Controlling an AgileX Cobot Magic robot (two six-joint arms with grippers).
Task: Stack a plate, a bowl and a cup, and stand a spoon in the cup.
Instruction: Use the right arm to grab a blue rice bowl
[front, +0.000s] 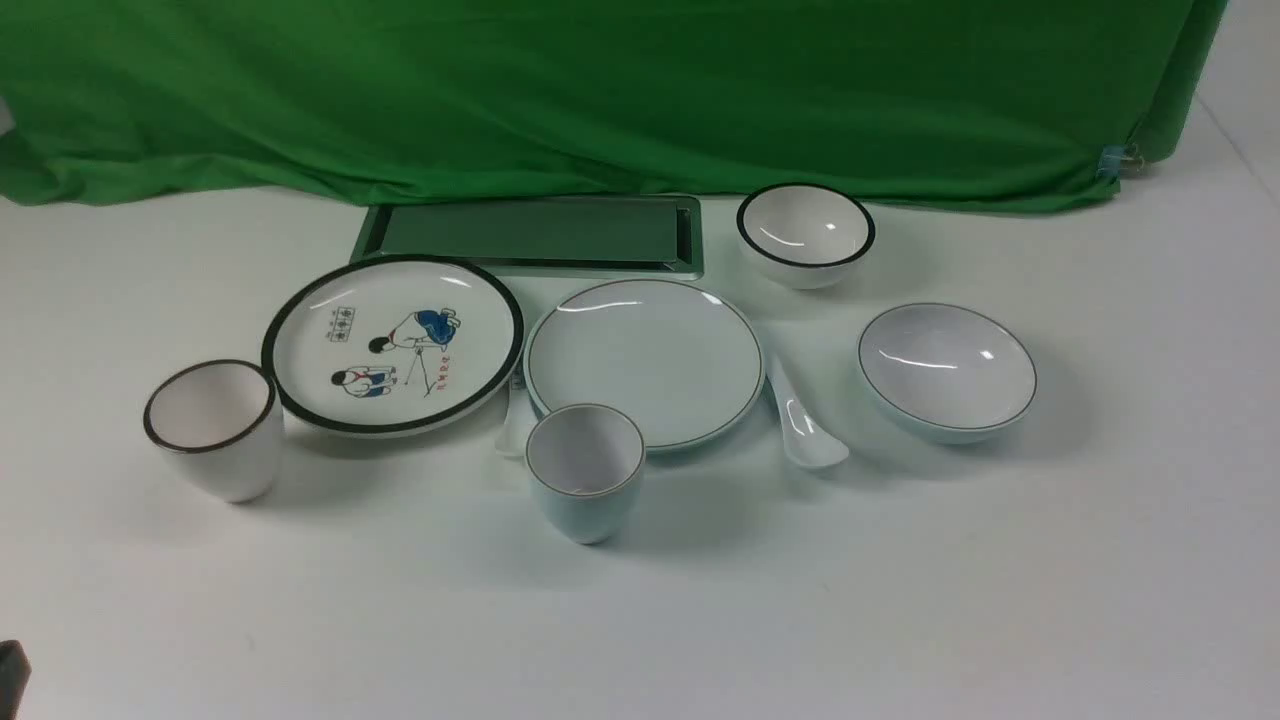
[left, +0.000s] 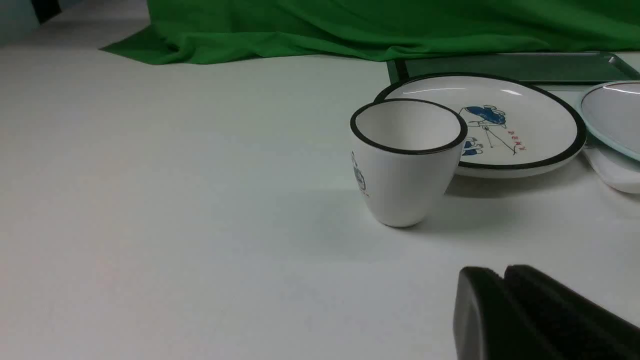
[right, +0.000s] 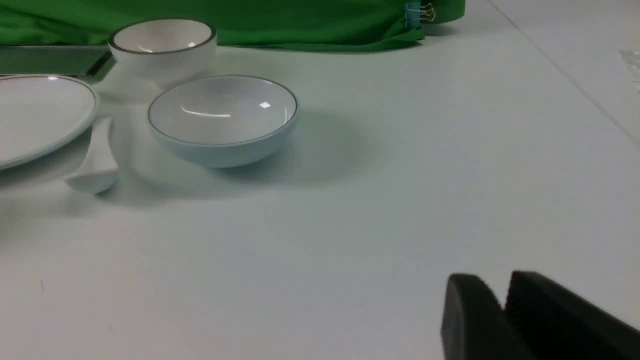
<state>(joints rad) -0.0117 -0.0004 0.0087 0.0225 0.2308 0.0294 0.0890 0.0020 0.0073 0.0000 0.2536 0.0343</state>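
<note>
- The right gripper (right: 495, 282) carries nothing; whether its tips touch is unclear. The left gripper (left: 492, 275) is pressed together, gripping nothing.
- The bowl (front: 948, 365) sits at three o'clock from the plate (front: 645, 362); it likely goes first, pinched at its thin rim, kept level and lowered centrally.
- The cup (front: 585, 470), at seven, should follow upright.
- The spoon (front: 808, 435), at four, needs a firm handle grip: its glossy, curved surface may slip.
- Pale blue glaze curves smoothly beneath the bowl's whitish inside.

Plate (front: 645, 365), pale, thin-rimmed, flat mid-table; cup (front: 585, 475) upright, nearer front edge; bowl (front: 947, 370) upright, toward right edge; spoon (front: 806, 425) between plate and bowl.
</note>
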